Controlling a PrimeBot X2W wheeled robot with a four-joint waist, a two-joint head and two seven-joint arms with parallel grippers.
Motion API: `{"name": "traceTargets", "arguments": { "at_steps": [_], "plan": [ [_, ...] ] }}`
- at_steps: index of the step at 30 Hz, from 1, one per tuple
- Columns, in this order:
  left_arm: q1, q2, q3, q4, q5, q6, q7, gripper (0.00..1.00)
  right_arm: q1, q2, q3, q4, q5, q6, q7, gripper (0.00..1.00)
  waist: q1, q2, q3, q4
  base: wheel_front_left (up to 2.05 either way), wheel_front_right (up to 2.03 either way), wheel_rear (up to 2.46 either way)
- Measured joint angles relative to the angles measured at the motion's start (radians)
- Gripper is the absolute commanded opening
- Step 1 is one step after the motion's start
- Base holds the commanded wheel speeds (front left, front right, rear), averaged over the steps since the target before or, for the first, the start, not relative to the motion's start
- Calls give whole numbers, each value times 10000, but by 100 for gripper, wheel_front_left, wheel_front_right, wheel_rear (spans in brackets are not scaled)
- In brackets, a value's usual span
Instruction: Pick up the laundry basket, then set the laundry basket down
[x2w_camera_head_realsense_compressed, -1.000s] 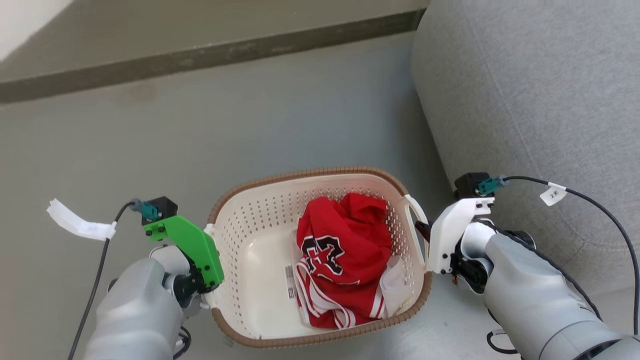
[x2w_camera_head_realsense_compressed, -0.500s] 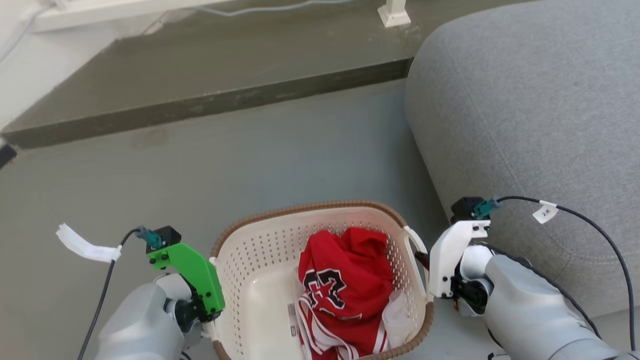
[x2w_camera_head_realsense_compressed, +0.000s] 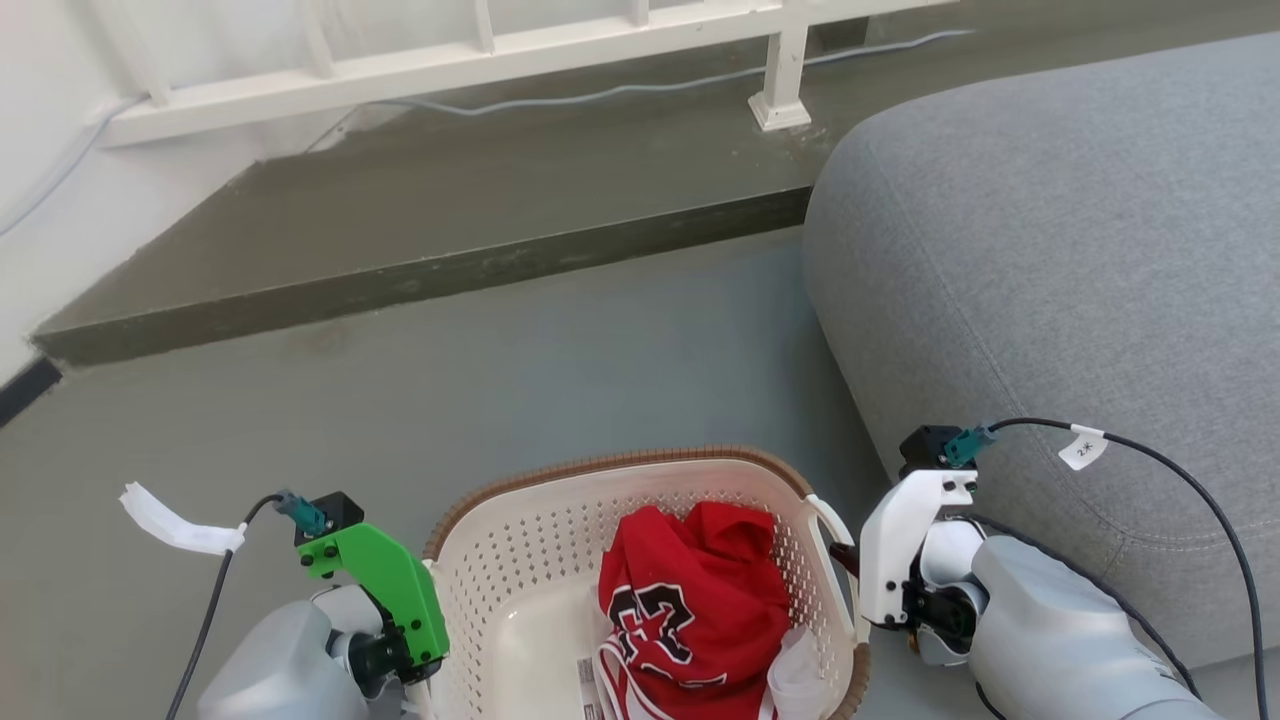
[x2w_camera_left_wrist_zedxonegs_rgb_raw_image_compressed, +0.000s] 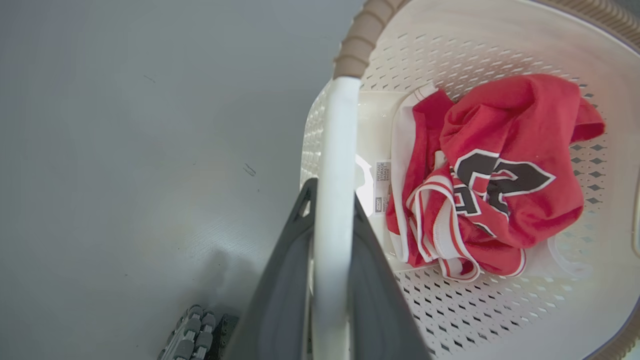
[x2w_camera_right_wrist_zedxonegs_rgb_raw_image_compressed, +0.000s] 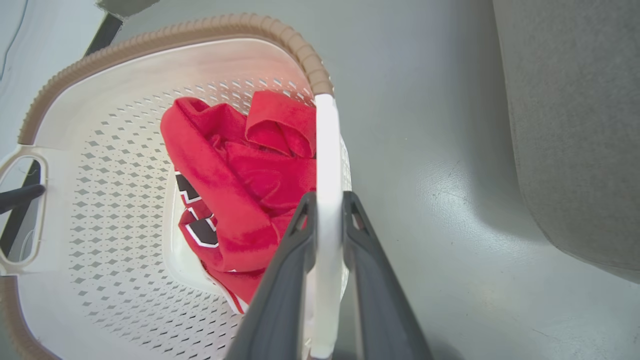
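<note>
The laundry basket (x2w_camera_head_realsense_compressed: 520, 560), cream and perforated with a brown woven rim, sits at the bottom of the head view between my two arms. A red jersey (x2w_camera_head_realsense_compressed: 690, 600) lies crumpled inside it. My left gripper (x2w_camera_left_wrist_zedxonegs_rgb_raw_image_compressed: 331, 189) is shut on the white left handle (x2w_camera_left_wrist_zedxonegs_rgb_raw_image_compressed: 336, 140), one dark finger on each side of the bar. My right gripper (x2w_camera_right_wrist_zedxonegs_rgb_raw_image_compressed: 327, 199) is shut the same way on the right handle (x2w_camera_right_wrist_zedxonegs_rgb_raw_image_compressed: 326, 145). In the head view the green left gripper (x2w_camera_head_realsense_compressed: 425, 650) and white right gripper (x2w_camera_head_realsense_compressed: 845, 558) flank the basket. The basket's near part is cut off by the picture's edge.
A grey sofa (x2w_camera_head_realsense_compressed: 1050, 250) rises close on the right, next to my right arm. A raised dark step (x2w_camera_head_realsense_compressed: 420, 270) with a white railing (x2w_camera_head_realsense_compressed: 450, 60) and a cable crosses the back. Grey floor (x2w_camera_head_realsense_compressed: 500, 380) lies ahead and to the left.
The head camera has tilted up, bringing the railing and more sofa into view, so the basket and arms sit lower in the picture. Both grippers keep their hold on the handles.
</note>
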Motion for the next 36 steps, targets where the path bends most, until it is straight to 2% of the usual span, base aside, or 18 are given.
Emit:
{"name": "traceTargets", "arguments": {
  "at_steps": [36],
  "plan": [
    [166,6,-261,69,-374,0,552,0,187,-194,316,-176,593,0,391,0,0,0,-531,18,0,0,0]
  ]
}}
